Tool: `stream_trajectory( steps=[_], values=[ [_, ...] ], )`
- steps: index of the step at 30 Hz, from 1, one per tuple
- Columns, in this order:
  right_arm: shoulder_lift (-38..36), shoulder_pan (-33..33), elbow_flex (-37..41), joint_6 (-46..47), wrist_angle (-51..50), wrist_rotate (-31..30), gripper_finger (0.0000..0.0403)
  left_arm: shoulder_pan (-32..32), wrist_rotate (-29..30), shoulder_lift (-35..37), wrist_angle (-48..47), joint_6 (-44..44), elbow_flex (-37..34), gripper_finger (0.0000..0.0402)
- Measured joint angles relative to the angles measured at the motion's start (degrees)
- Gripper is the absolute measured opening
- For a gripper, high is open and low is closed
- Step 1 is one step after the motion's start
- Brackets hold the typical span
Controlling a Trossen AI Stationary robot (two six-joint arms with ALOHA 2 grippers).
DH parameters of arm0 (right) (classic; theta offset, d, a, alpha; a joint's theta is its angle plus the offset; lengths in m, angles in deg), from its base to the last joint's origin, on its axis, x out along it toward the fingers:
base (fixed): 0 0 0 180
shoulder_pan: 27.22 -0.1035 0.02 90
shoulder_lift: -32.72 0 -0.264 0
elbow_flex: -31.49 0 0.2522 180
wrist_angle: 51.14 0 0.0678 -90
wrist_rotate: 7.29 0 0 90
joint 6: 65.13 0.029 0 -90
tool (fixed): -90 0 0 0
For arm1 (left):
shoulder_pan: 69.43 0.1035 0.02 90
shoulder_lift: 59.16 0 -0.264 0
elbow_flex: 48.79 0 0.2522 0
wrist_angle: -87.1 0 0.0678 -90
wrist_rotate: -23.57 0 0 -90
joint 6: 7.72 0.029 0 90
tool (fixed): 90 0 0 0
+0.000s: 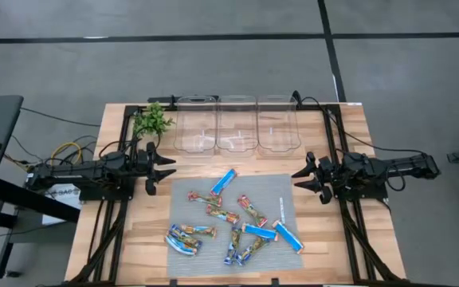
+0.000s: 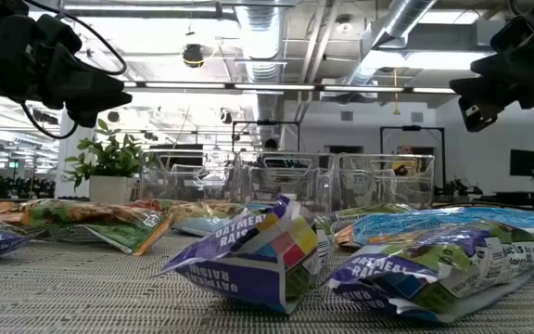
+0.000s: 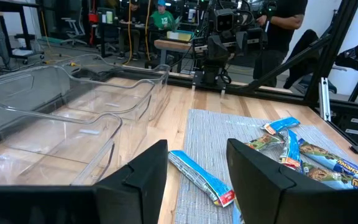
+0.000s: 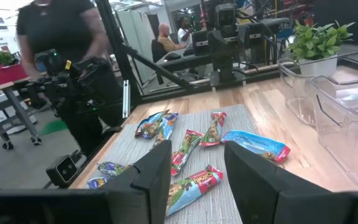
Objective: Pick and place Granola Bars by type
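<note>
Several wrapped granola bars lie flat and scattered on a grey mat (image 1: 271, 190). Some are bright blue (image 1: 224, 182), some red-green-orange (image 1: 249, 209), some blue-silver-yellow (image 1: 183, 243). My left gripper (image 1: 168, 166) hovers open above the table off the mat's far left corner, pointing right. In its wrist view the left gripper (image 3: 197, 186) has a bright blue bar (image 3: 201, 177) ahead of it. My right gripper (image 1: 300, 179) hovers open off the mat's right edge, pointing left. The right gripper (image 4: 197, 180) faces several bars (image 4: 194, 183) in its wrist view. Neither gripper touches anything.
Three clear bins (image 1: 237, 123) stand side by side along the far edge, beyond the mat. A potted green plant (image 1: 151, 121) sits to their left. Bare wood lies between the mat and the bins. People stand in the room beyond the table.
</note>
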Motion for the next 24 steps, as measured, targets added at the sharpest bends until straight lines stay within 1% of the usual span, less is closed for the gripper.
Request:
stream_trajectory(
  steps=[18,20,21,24],
  values=[
    [0.0,0.0,0.0,0.0,0.0,0.0,0.0143,0.0,0.0,0.0,0.0,-0.1,0.0,0.0157],
    [0.0,0.0,0.0,0.0,0.0,0.0,0.0144,0.0,-0.3,0.0,0.0,-2.9,0.0,0.0157],
    [0.0,0.0,0.0,0.0,0.0,0.0,0.0143,0.0,-1.1,0.0,-0.1,-5.8,0.0,0.0157],
    [0.0,0.0,0.0,0.0,0.0,0.0,0.0141,0.0,-5.3,0.0,-0.3,-19.4,0.0,0.0157]
  ],
)
